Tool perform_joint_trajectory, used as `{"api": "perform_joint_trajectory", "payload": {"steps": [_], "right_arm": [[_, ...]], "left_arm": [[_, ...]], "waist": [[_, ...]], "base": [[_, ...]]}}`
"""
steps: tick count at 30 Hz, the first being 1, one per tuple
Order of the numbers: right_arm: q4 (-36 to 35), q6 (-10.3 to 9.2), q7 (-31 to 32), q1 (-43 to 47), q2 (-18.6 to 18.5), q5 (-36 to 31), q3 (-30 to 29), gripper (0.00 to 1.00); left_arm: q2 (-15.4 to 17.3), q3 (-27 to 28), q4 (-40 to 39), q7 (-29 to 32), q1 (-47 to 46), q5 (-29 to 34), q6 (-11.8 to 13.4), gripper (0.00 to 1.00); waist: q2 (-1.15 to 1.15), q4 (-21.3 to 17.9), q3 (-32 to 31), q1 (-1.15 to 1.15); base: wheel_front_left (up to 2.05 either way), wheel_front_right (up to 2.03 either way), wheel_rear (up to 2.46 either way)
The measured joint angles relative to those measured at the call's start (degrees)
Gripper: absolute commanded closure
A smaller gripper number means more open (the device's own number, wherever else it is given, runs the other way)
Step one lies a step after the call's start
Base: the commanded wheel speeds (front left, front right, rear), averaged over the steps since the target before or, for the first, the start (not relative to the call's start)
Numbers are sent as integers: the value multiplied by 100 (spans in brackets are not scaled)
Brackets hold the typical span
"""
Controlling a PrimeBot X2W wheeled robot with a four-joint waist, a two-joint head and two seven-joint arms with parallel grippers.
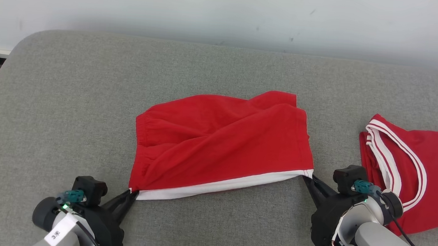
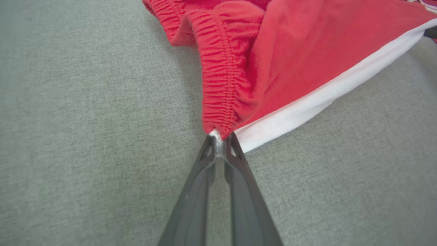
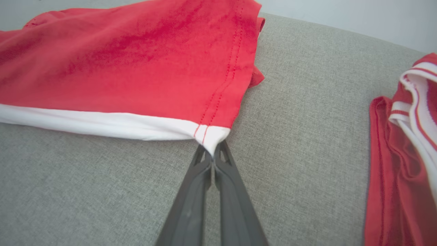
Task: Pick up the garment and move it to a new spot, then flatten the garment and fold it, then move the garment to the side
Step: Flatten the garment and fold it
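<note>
Pinches waistband corner of red shorts (image 1: 221,139) in clamped left gripper (image 1: 134,193), white hem corner in clamped right gripper (image 1: 307,179); holds them spread on grey cushion (image 1: 67,107), apart from red jersey (image 1: 415,162) at right.

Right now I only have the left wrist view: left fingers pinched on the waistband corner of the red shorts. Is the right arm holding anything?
Observer: Yes. The right gripper is shut on the shorts at the leg-hem end of the white stripe.
Operator: Anything close to that arm?
Observer: A red jersey with white trim lies just to its right, apart from the shorts.
Operator: Shorts flat yet?
Observer: No. The head view shows diagonal folds across the middle, and the far right corner is bunched.
</note>
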Motion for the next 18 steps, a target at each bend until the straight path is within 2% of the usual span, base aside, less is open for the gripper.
{"api": "perform_joint_trajectory", "payload": {"steps": [4,10,18], "right_arm": [[3,54,-145,-9,-12,0,-51,100],[-65,58,-554,-332,-119,0,-349,100],[-155,145,-655,-124,-121,153,-387,100]], "left_arm": [[35,82,-44,-33,-15,-86,0,100],[130,494,-467,-160,-212,-257,-1,100],[189,532,-964,-180,55,-287,0,100]], "waist": [[0,4,-41,0],[0,25,-181,0],[0,48,-432,-1]], "base": [[0,0,0],[0,0,0],[0,0,0]]}}
